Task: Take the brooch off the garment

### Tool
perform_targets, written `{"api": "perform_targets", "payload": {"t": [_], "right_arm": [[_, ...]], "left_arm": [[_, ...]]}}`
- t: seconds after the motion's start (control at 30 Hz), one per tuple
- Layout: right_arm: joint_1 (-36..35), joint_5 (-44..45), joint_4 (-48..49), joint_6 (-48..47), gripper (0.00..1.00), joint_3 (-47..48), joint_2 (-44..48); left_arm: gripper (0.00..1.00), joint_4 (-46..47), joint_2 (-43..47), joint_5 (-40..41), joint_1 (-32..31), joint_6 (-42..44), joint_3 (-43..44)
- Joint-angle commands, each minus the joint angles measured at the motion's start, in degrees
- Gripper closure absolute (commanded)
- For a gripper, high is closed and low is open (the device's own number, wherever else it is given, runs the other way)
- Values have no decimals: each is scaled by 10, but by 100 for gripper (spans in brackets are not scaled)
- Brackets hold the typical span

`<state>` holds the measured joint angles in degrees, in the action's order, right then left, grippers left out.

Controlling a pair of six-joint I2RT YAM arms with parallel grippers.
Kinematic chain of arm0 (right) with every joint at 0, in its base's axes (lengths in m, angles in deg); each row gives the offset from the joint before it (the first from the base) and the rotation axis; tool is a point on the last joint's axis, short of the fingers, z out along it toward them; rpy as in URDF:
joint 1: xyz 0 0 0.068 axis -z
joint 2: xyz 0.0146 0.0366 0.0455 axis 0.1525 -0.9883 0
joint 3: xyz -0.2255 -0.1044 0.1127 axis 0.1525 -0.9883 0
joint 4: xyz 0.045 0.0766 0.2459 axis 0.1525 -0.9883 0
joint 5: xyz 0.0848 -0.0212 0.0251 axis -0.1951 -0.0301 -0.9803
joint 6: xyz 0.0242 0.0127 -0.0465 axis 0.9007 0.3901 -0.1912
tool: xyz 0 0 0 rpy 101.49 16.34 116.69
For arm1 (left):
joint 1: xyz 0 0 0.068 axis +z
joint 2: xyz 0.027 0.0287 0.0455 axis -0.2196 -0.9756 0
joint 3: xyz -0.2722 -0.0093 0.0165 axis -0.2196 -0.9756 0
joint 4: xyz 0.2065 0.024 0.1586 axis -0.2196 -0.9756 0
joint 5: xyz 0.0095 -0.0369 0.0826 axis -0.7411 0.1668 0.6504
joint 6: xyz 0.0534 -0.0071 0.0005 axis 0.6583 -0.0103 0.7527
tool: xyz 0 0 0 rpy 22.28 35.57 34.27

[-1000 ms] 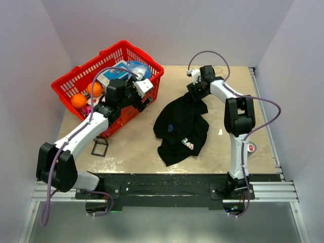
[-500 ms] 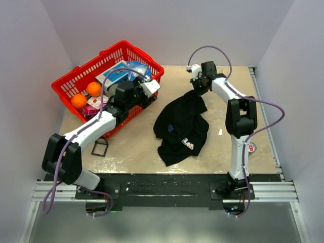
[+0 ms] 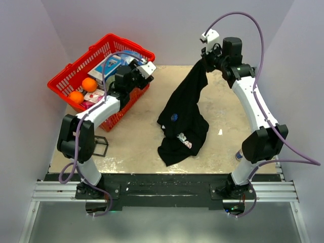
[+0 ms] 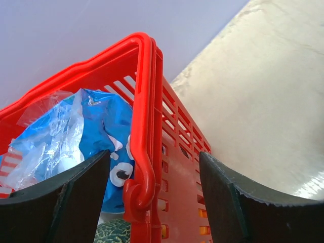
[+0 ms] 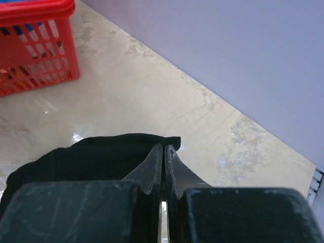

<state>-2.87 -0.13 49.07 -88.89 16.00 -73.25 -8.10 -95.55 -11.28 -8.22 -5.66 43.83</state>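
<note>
The garment (image 3: 185, 109), a black T-shirt, hangs from my right gripper (image 3: 205, 62), which is shut on its top edge, high over the back of the table. Its lower part still lies crumpled on the table, floral print (image 3: 185, 143) showing. The brooch (image 3: 173, 117) is a tiny blue dot on the cloth halfway down. The right wrist view shows the fingers pressed together at my right gripper (image 5: 163, 147) on the black hem of the garment (image 5: 91, 157). My left gripper (image 3: 142, 66) is open, straddling the red basket's rim (image 4: 144, 101); my left gripper (image 4: 154, 154) has gaps on both sides.
The red basket (image 3: 71, 66) stands at the back left with two oranges (image 3: 89, 84) and blue packets (image 3: 119, 63) inside; it also shows as the red basket (image 5: 35, 30). A small black frame (image 3: 99, 147) lies on the table near the left arm.
The right gripper shut on the shirt's top edge and rose, pulling the cloth up. The left arm swung back over the basket's right end, and the basket shifted towards the wall.
</note>
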Motion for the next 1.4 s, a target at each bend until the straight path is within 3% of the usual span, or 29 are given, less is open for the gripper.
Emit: {"api": "perform_targets", "payload": {"t": [0.0,0.2,0.27,0.47,0.57,0.7,0.9,1.2,1.37], "right_arm": [[-1,-6,0,21,100,-9,-2],[-1,-2,-6,3,100,-9,13],[-1,-5,-6,-3,100,-5,20],[-1,-20,10,-21,100,1,52],[-1,-7,32,-26,100,1,67],[-1,3,41,-22,100,18,77],[-1,11,43,-27,100,36,106],[-1,21,20,-44,100,50,134],[-1,10,-21,-49,100,62,139]], "left_arm": [[25,59,-33,67,54,47,68],[15,27,-35,38,73,57,151],[10,9,4,-75,68,27,155],[7,-40,83,-220,-22,-33,163],[9,-97,97,-274,-55,-65,147],[10,-93,107,-278,-69,-131,55],[10,-139,67,-298,-66,-187,29],[10,-95,-25,-325,-61,-218,52],[11,-55,-98,-418,-34,-286,95]]}}
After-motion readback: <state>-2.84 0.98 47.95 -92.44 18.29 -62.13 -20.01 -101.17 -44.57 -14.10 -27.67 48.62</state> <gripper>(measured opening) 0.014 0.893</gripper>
